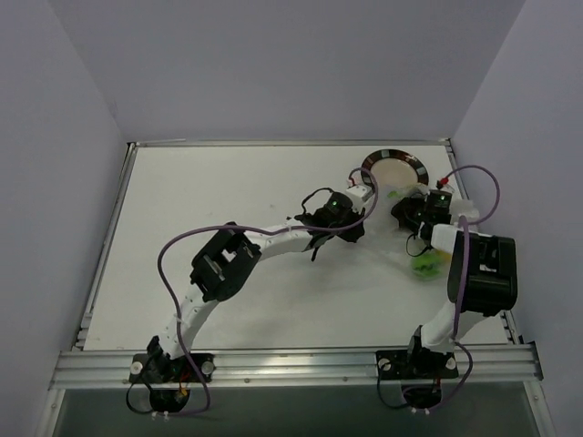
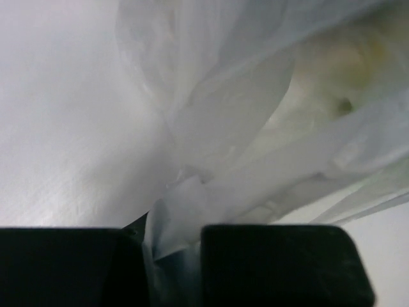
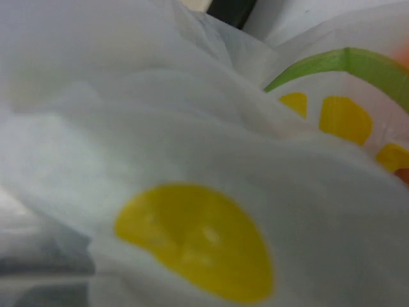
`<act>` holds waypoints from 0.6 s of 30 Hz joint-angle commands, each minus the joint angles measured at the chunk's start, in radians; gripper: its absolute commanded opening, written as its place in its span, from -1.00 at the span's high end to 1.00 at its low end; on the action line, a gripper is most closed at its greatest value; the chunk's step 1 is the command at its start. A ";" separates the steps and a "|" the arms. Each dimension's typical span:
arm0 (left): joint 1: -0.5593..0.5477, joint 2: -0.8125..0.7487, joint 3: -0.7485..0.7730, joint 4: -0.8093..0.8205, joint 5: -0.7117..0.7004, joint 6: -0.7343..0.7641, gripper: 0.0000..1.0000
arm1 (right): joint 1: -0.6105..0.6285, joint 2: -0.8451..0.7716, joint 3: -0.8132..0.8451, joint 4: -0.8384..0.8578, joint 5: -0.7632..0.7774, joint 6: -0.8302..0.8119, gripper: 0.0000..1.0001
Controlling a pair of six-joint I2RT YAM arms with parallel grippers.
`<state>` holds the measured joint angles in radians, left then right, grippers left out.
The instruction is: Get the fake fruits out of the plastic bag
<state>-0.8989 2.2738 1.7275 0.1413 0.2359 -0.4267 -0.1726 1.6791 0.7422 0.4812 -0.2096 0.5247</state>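
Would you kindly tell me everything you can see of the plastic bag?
The plastic bag is thin, whitish-translucent film, wrinkled and gathered into folds. It lies at the right of the table near the plate. The left hand pinches a twisted fold between its fingers. Yellow patches and a green arc show on or through it.

The plastic bag (image 1: 405, 248) is spread on the right part of the table (image 1: 228, 200), just before the plate (image 1: 393, 151), which is set near the far right corner. The bag is flanked by both arms: the left gripper (image 2: 172, 235) is placed at its left side, with a gathered fold of film pinched between the fingers (image 2: 281, 262), and the right gripper (image 1: 402, 217) is set over it from the right. One of the fake fruits (image 1: 426, 266) is enclosed in the bag at its near end, beside the right arm.
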 commanded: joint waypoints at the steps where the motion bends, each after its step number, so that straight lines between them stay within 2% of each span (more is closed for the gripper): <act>1: -0.006 -0.137 -0.179 0.102 -0.046 -0.055 0.95 | 0.047 -0.002 0.030 0.017 0.036 0.006 -0.05; 3: -0.015 -0.199 -0.268 0.165 -0.043 -0.089 0.95 | 0.085 -0.018 0.014 0.025 0.070 0.005 0.18; 4: -0.034 -0.221 -0.349 0.193 -0.040 -0.096 0.95 | 0.100 -0.033 -0.001 0.010 0.076 0.000 0.37; 7: -0.070 -0.318 -0.468 0.236 -0.046 -0.125 0.95 | 0.166 -0.080 -0.058 0.004 0.102 -0.003 0.42; 11: -0.158 -0.460 -0.667 0.306 -0.087 -0.164 0.95 | 0.226 -0.260 -0.223 -0.028 0.082 0.000 0.52; 16: -0.193 -0.617 -0.753 0.348 -0.138 -0.219 0.95 | 0.271 -0.575 -0.320 -0.160 0.033 0.009 0.56; 18: -0.192 -0.640 -0.750 0.360 -0.159 -0.228 0.95 | 0.292 -0.663 -0.317 -0.275 0.039 -0.002 0.56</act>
<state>-1.1118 1.7023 0.9546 0.4091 0.1429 -0.6067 0.0872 1.1370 0.4129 0.3260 -0.1612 0.5293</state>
